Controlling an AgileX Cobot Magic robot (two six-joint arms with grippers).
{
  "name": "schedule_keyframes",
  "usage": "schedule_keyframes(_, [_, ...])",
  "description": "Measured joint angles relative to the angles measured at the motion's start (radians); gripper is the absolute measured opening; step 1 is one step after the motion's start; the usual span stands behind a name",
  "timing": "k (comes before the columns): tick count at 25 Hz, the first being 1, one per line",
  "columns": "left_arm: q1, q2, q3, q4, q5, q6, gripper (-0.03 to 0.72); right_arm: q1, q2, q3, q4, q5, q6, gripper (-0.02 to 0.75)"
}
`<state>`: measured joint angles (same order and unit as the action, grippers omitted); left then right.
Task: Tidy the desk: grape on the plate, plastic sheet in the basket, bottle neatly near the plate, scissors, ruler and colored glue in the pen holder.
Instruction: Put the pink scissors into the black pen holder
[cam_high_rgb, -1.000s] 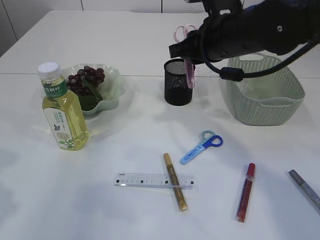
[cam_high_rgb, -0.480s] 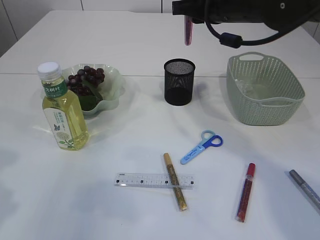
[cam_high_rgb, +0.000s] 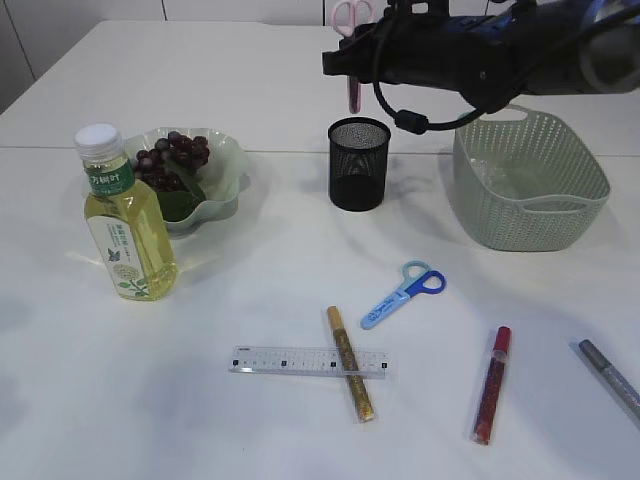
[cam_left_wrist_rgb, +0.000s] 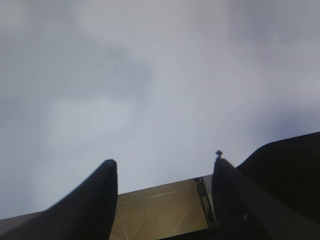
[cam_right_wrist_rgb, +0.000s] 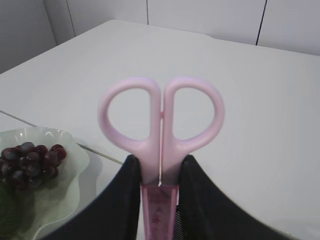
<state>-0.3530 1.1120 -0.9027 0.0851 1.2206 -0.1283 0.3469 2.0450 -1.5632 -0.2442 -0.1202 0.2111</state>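
One pair of pink scissors (cam_high_rgb: 352, 40) hangs upright above the mesh pen holder (cam_high_rgb: 359, 163), clenched in the right gripper (cam_right_wrist_rgb: 159, 175). Grapes (cam_high_rgb: 165, 160) fill the left plate (cam_high_rgb: 226, 160); the right basket (cam_high_rgb: 530, 180) holds a clear sheet (cam_high_rgb: 510, 183). Left gripper (cam_left_wrist_rgb: 164, 175) gapes, released.

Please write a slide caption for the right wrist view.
Right gripper holds sheathed pink plastic scissors upright, handles up; green grape plate lower left.

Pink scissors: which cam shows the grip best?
Right wrist view: the pink scissors fill the frame, clamped below the handles by the right gripper. Exterior shows them small, partly behind the arm. Left wrist shows none.
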Motion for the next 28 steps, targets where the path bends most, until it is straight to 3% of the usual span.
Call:
schedule_keyframes(12, [0.000,0.000,0.000,0.031,-0.003,0.000,0.435,-0.030,0.133,-0.113,-0.002,-0.014,-0.019,0.190])
schedule_keyframes(28, [0.000,0.000,0.000,0.033,-0.016,0.000,0.435,-0.041,0.191,-0.122,-0.002,-0.032,-0.025,0.197])
